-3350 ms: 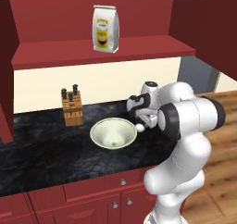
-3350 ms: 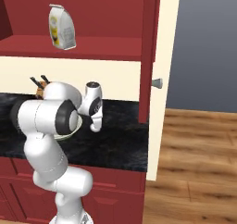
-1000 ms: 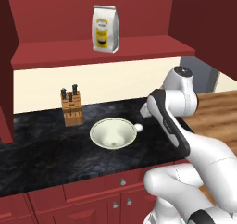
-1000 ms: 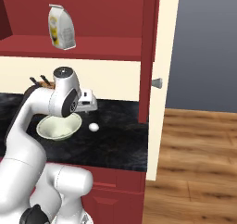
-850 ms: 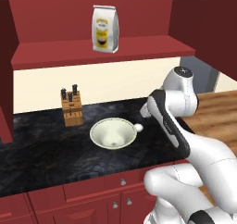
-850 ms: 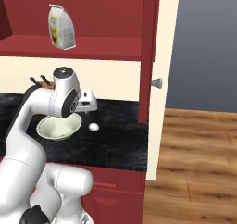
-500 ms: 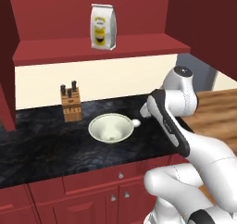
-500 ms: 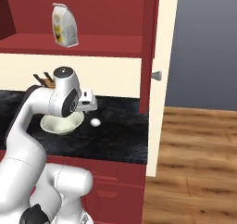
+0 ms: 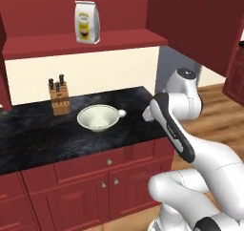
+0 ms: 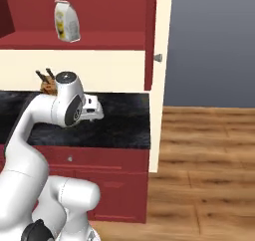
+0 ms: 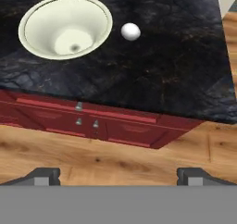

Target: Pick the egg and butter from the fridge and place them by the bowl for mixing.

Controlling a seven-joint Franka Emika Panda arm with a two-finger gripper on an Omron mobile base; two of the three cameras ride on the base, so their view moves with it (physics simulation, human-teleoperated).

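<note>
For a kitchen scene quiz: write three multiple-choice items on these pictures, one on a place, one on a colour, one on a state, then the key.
1. Where does the egg lie?
A. inside the bowl
B. on the counter beside the bowl
C. on the floor

2. What colour are the cabinets under the counter?
A. red
B. white
C. green

3. How does the hand stand?
A. shut on the egg
B. shut on the bowl
C. open, holding nothing

Key: 1 B, the egg rests on the dark counter just off the rim of the bowl. 2 A, the drawer fronts are red. 3 C, its finger tips stand wide apart with nothing between them.
</note>
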